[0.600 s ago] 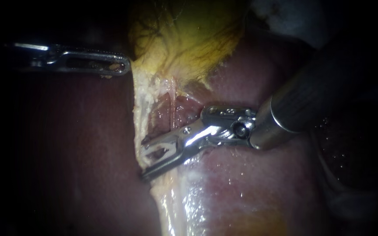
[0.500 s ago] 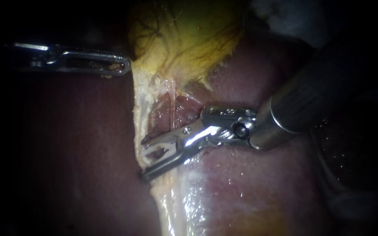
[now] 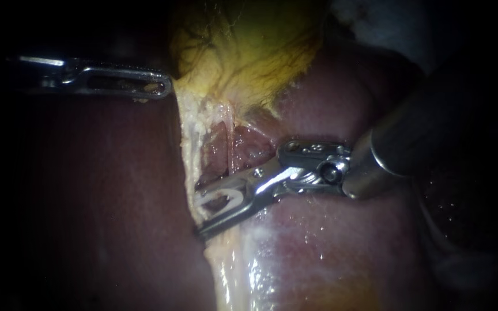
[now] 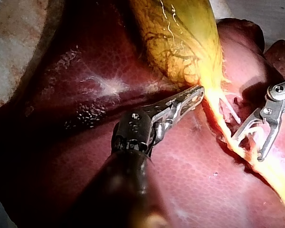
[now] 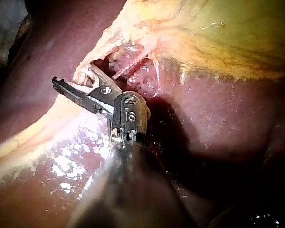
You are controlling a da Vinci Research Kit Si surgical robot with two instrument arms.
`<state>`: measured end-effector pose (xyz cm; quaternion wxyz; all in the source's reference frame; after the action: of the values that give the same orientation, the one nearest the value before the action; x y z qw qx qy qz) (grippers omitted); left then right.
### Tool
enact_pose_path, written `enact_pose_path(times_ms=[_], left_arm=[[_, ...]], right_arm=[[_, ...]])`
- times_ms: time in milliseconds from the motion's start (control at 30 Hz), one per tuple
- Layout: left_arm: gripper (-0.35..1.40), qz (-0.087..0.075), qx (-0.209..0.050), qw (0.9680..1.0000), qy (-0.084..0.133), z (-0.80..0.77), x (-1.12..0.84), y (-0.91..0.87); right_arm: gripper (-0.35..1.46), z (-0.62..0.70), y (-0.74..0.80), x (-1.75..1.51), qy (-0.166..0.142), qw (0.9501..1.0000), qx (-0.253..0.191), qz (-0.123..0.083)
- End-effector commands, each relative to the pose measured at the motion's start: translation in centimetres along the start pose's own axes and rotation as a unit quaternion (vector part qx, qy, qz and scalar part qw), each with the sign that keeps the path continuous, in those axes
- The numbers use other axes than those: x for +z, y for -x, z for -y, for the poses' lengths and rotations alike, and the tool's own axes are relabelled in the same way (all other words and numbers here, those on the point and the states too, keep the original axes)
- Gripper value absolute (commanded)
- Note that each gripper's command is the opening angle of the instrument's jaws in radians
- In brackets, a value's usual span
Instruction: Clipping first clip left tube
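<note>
**Desk:** The jaws of the right instrument (image 3: 198, 213): how do they stand?

**Bench:** Apart, in a narrow V, set about the left tube (image 3: 188, 147). That is the pale band running down from the gallbladder (image 3: 243, 46) along the edge of the dark liver (image 3: 87, 201). The right wrist view shows one jaw in the reddish hollow behind the band and the other across its outer side. A gap shows between them in every view. Whether both press on the tube cannot be told, so they count as open around it.

**Desk:** And the left instrument (image 3: 167, 89)?

**Bench:** It enters level from the left, its slotted jaws lying together, closed on the lower edge of the gallbladder where the yellow wall turns pale. The tissue there is drawn taut toward its tip.

**Desk:** Where does the tube lie against the rest?

**Bench:** It starts at the left instrument's tip and runs downward, just beside a thin strand (image 3: 227, 144) that hangs in the hollow to its right. The right instrument's shaft comes in from the upper right over wet, shining liver. Its jaws meet the tube low on the band, well apart from the left instrument.
</note>
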<state>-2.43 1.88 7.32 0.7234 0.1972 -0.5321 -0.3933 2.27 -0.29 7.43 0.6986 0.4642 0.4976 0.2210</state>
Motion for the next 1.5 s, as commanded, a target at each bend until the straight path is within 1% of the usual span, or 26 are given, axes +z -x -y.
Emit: enact_pose_path(times_ms=[33, 467, 767, 1000, 1167, 1500], left_arm=[[-0.35, 0.0, 0.0, 1.0, 0.0, 0.0, 0.0, 0.0], [-0.35, 0.0, 0.0, 1.0, 0.0, 0.0, -0.01, 0.0], [-0.35, 0.0, 0.0, 1.0, 0.0, 0.0, -0.01, 0.0], [-0.35, 0.0, 0.0, 1.0, 0.0, 0.0, -0.01, 0.0], [-0.35, 0.0, 0.0, 1.0, 0.0, 0.0, -0.01, 0.0], [-0.35, 0.0, 0.0, 1.0, 0.0, 0.0, -0.01, 0.0]], right_arm=[[0.51, 0.0, 0.0, -0.01, 0.0, 1.0, 0.0, 0.0], [0.51, -0.01, 0.01, -0.09, 0.001, 1.0, 0.0, -0.001], [0.51, -0.08, 0.05, -0.24, 0.003, 1.0, -0.001, -0.003], [0.51, -0.22, 0.12, -0.34, 0.006, 1.0, -0.003, -0.003], [0.51, -0.33, 0.19, -0.34, 0.007, 1.0, -0.006, -0.002], [0.51, -0.52, 0.34, -0.31, 0.011, 0.9998, -0.014, 0.0]])
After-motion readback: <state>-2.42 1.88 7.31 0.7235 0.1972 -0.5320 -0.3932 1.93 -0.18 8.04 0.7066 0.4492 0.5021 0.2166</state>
